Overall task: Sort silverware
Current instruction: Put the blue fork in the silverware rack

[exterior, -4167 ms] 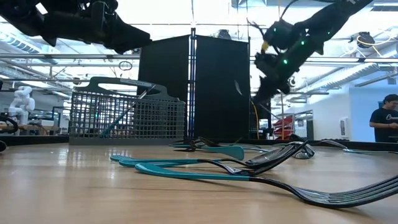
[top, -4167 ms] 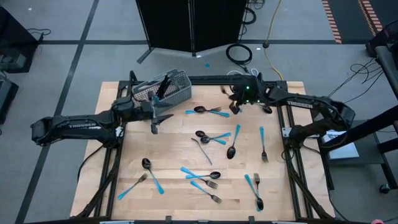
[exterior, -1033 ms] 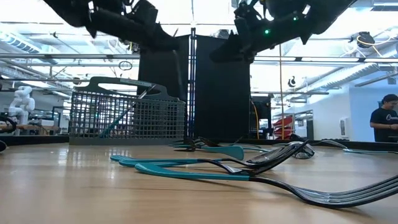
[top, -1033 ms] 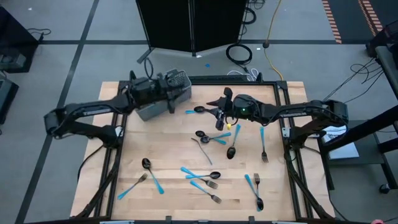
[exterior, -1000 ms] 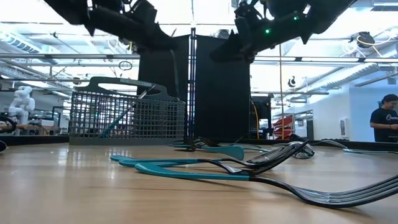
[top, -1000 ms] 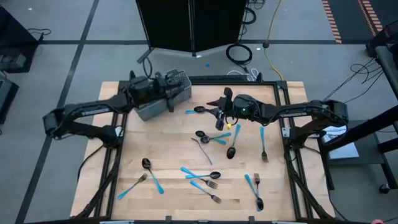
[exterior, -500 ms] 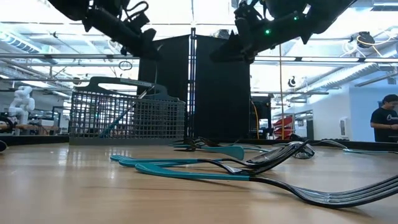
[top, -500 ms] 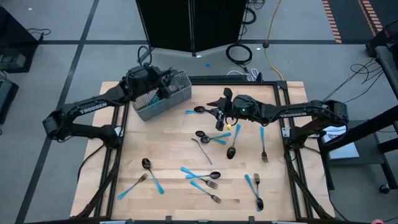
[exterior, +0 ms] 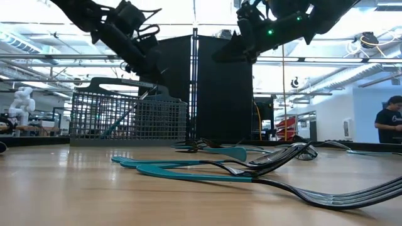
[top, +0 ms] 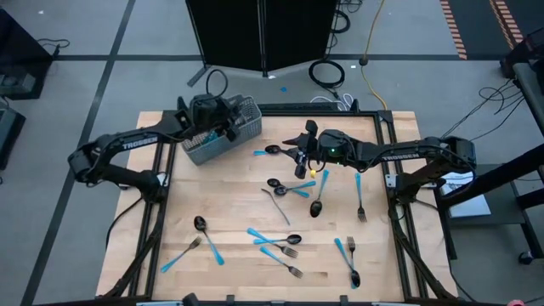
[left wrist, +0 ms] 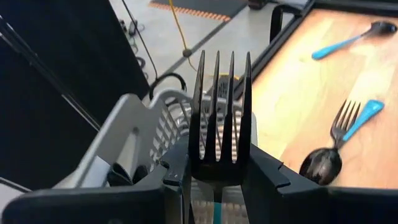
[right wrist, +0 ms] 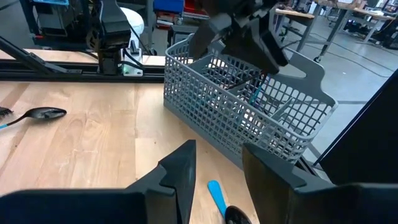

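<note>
With a fork (left wrist: 219, 118) gripped tines-up in the left gripper (left wrist: 217, 177) over the mesh basket (top: 223, 129), release is best made inside a compartment, while the right gripper (right wrist: 214, 168) hangs open over the table (top: 238, 204).

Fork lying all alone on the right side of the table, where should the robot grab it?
Take the fork by the middle of its blue handle, coming straight down from above, fingers across it. It lies flat on the table with nothing touching it, so the slim handle is free on both sides. The open right hand is nearest.
</note>
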Controlling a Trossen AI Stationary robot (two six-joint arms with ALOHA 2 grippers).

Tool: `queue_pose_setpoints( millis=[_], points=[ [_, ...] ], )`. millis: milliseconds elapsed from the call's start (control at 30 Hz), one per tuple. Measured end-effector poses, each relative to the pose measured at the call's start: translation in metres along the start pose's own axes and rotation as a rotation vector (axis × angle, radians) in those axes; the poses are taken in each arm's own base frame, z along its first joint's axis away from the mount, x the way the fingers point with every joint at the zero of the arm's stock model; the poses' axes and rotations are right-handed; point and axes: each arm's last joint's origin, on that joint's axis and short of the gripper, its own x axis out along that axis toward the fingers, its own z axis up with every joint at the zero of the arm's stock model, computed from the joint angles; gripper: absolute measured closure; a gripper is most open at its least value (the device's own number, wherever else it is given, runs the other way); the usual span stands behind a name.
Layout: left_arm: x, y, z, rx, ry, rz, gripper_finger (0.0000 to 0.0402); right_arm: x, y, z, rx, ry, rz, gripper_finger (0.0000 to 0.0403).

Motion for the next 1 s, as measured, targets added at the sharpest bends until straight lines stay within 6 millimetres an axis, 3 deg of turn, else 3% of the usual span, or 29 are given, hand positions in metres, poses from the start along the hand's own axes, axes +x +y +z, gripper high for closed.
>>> queue_pose_setpoints(
  millis=[100, 333, 467, 733, 1000],
  points=[
    [0.001, 0.0, -0.001, 0.0, 0.01, -0.002, 0.03, 0.0, 0.0, 0.0, -0.003, 0.0, 0.0, 0.0277],
    [0.001, 0.0, -0.002, -0.05, 0.019, 0.006, 0.0174, 0.0, 0.0, 0.0, -0.003, 0.0, 0.0, 0.0277],
    [0.001, -0.001, -0.004, -0.047, 0.04, 0.001, 0.0123, 0.0, 0.0, 0.0, -0.003, 0.0, 0.0, 0.0277],
    [-0.021, -0.003, 0.018, -0.034, 0.035, -0.024, 0.0109, 0.0, 0.0, -0.001, -0.005, 0.012, 0.001, 0.0277],
    [-0.067, -0.031, 0.036, -0.006, -0.1, -0.248, 0.0108, 0.0, 0.001, -0.007, -0.007, 0.068, 0.008, 0.0277]
  ],
)
